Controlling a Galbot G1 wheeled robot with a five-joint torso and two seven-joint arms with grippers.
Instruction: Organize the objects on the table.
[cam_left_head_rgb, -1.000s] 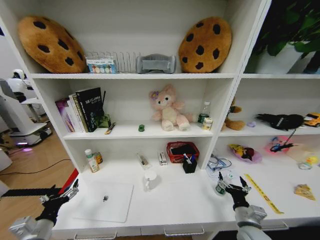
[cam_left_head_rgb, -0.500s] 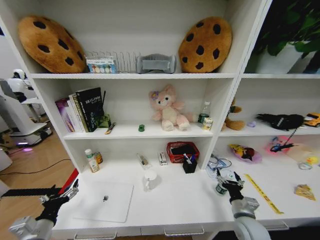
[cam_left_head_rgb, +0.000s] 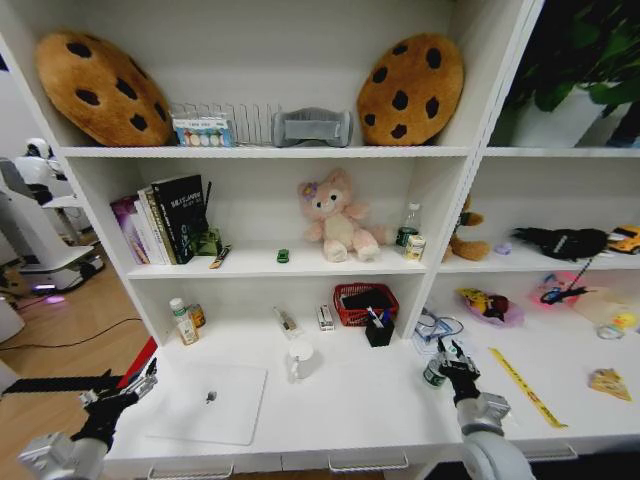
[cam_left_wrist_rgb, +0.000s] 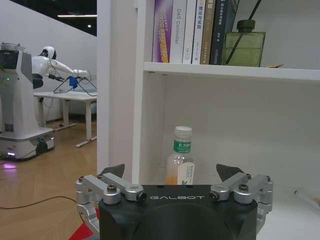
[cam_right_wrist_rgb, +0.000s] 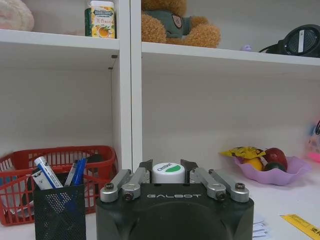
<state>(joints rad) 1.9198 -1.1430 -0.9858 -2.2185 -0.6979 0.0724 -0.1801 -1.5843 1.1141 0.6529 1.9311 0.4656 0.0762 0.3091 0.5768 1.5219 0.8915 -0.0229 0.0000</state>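
Right claw (cam_left_head_rgb: 447, 358) moved in, fingers now closed around the jar (cam_right_wrist_rgb: 168, 172); left claw (cam_left_wrist_rgb: 172, 176) idles wide open, tidying barely started.

Two cookie cushions (cam_left_head_rgb: 98, 88), pink plush bear (cam_left_head_rgb: 338, 214), red basket (cam_left_head_rgb: 365, 301), perhaps fruit bowl (cam_right_wrist_rgb: 270, 167)

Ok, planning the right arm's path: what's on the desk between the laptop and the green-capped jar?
Head view: a white cup stands right of the laptop; beyond it the desk is bare up to the jar at the right gripper.
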